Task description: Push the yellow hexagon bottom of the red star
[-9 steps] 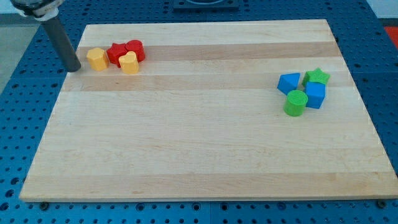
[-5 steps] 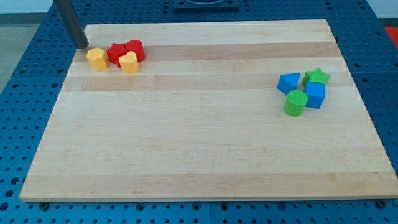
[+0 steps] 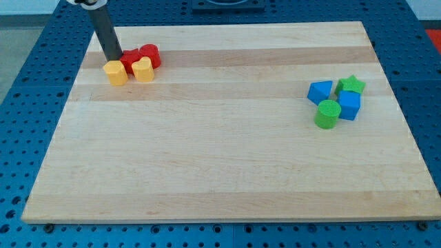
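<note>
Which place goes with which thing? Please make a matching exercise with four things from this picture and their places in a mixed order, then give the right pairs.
Things:
1. yellow hexagon
2. green star
3. green cylinder
4. my tip

Places:
A. lowest block of the group at the view's right
B. just above the yellow hexagon, at its top edge
C. top right of the group at the view's right
D. leftmost block of the group at the view's top left

Pairs: 1-D, 2-C, 3-A, 4-B
</note>
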### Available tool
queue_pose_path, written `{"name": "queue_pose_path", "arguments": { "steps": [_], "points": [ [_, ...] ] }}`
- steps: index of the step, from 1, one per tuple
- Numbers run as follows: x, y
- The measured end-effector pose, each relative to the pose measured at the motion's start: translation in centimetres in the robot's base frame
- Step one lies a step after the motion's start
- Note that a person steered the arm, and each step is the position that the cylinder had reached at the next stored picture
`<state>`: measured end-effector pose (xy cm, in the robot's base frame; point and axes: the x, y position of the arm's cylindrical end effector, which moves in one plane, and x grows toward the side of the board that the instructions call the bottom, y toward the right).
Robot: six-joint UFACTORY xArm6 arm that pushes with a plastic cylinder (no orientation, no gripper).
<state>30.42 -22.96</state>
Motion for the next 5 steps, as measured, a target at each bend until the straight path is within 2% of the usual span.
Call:
{"name": "queue_pose_path", "arguments": {
  "steps": [2, 3, 5],
  "points": [
    [-1.0, -1.7],
    [2.1, -2.0],
    [2.9, -2.0]
  ]
}}
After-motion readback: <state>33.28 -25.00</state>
